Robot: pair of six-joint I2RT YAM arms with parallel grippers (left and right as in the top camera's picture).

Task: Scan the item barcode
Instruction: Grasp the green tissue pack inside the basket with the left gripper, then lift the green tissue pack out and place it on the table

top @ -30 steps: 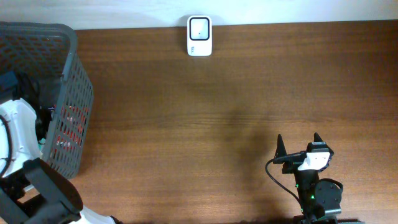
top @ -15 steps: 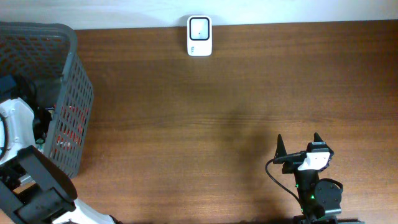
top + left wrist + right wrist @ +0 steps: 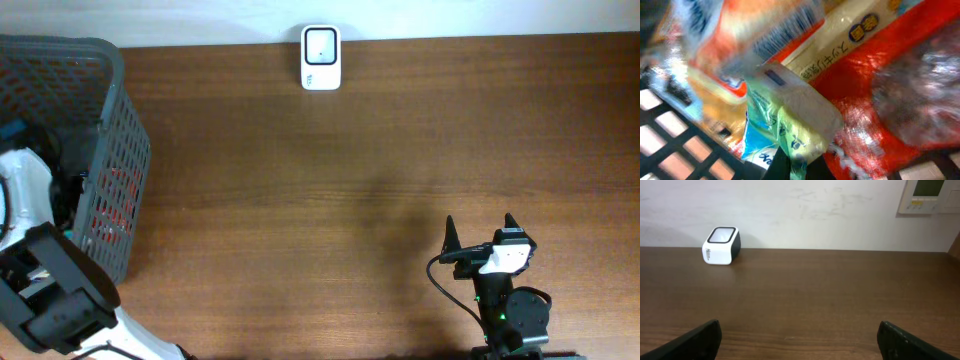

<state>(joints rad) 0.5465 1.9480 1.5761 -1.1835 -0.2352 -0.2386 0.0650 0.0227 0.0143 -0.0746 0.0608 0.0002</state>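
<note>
So the brown wooden table takes up nearly the whole overhead view, and the grey mesh basket sits on its left end. I'll place everything off that basket.

My left arm reaches down into the basket from the near side, so from overhead the hand itself is hidden in there.

Inside the basket my wrist cam is jammed right up against a pile of shiny packets, all pretty blurry. The biggest is an orange packet with a cream band of what looks like Japanese print and a round yellow badge. I can't read any of it. Its barcode faces my camera near the top, but it's smeared.

In front of that is a green and white packet with a small blue mark, also unreadable. My left gripper is pressed together on its lower edge. Only a thin green strip shows between the dark fingers.

The white scanner stands well right of the basket at the table's far edge. The grey lettering on its side is too small to read.

My right gripper sits far from the basket at the near right, fingers spread wide and holding nothing.

A wall panel is cut off at the top corner of the right wrist view.
</note>
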